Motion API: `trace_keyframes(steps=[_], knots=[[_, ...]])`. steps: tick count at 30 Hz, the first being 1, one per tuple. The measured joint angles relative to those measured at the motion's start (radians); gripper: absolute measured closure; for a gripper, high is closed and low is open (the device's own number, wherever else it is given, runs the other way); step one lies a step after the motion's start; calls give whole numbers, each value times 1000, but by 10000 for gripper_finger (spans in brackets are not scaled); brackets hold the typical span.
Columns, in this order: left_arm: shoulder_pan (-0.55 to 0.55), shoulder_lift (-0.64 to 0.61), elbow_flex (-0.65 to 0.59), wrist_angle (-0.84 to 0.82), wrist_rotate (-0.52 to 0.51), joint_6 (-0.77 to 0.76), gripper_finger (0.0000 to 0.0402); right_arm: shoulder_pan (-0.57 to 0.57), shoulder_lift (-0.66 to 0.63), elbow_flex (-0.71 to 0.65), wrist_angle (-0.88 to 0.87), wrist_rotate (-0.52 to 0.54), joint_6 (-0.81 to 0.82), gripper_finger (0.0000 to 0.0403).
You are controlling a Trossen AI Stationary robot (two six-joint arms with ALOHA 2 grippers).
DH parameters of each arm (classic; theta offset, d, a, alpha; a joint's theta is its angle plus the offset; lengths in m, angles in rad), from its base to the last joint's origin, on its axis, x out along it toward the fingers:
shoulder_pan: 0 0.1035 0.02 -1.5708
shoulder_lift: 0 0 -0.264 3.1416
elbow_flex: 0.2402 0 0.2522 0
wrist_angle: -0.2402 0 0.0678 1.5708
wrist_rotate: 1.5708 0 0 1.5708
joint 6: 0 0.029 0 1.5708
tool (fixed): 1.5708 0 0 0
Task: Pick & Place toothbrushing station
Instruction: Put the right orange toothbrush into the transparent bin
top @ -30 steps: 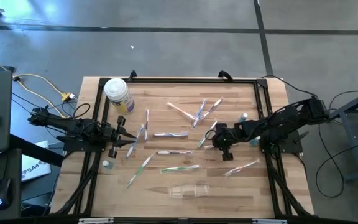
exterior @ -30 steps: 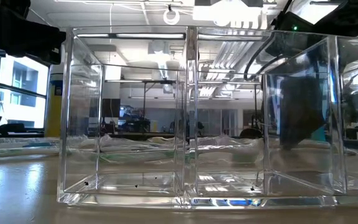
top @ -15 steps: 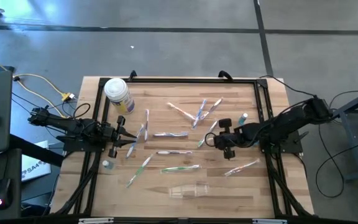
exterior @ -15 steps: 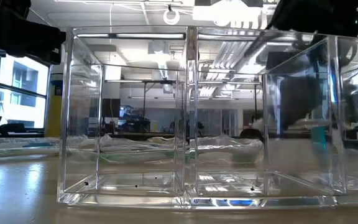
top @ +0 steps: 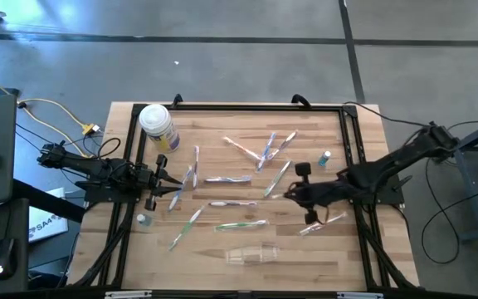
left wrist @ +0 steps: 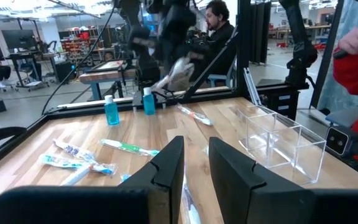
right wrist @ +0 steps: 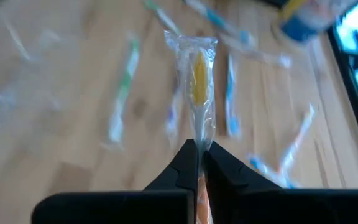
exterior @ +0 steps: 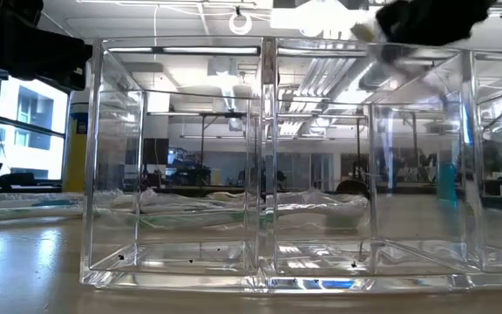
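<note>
From above, the right hand (top: pixel 291 195) hangs over the middle of the wooden table (top: pixel 247 245), its fingers pinching a wrapped toothbrush. The clear holder (top: pixel 251 254) sits near the table's front edge, forward and a little to the left of that hand, making the right arm the nearer of the two. Loose toothbrushes (top: pixel 241 224) lie scattered between them, pointing every way. The left hand (top: pixel 175 184) waits raised at the table's left side, beside a white-lidded jar (top: pixel 157 125).

At table height, the holder's compartments (exterior: pixel 181 174) stand see-through and look empty; no brush is in them.

The left wrist camera shows that hand's fingers (left wrist: pixel 166 168) a narrow gap apart; they grip nothing. The holder (left wrist: pixel 277 137) stands well ahead, with two small blue bottles (left wrist: pixel 111 112) farther off and a seated person beyond the table.

The right wrist camera shows the held toothbrush (right wrist: pixel 197 87), yellow-headed in clear wrap, running straight out from the pressed fingers (right wrist: pixel 185 165).
</note>
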Motion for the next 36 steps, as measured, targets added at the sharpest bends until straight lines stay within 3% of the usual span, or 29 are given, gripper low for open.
trace_keyframes(steps=[8,16,19,24,30,36], knots=[[0,0,0,0,14,0,325,144,-58,-44,145,57,47,399],[0,0,0,0,14,-23,325,238,-58,-235,681,58,-29,399],[0,0,0,0,15,-59,325,245,-59,-251,829,4,-116,399],[0,0,0,13,17,-79,325,223,-46,-251,1006,-183,-145,399],[0,0,0,17,63,-134,325,219,134,-251,1295,-289,-123,399],[0,0,0,62,114,-134,325,238,360,-251,1630,-243,-148,399]])
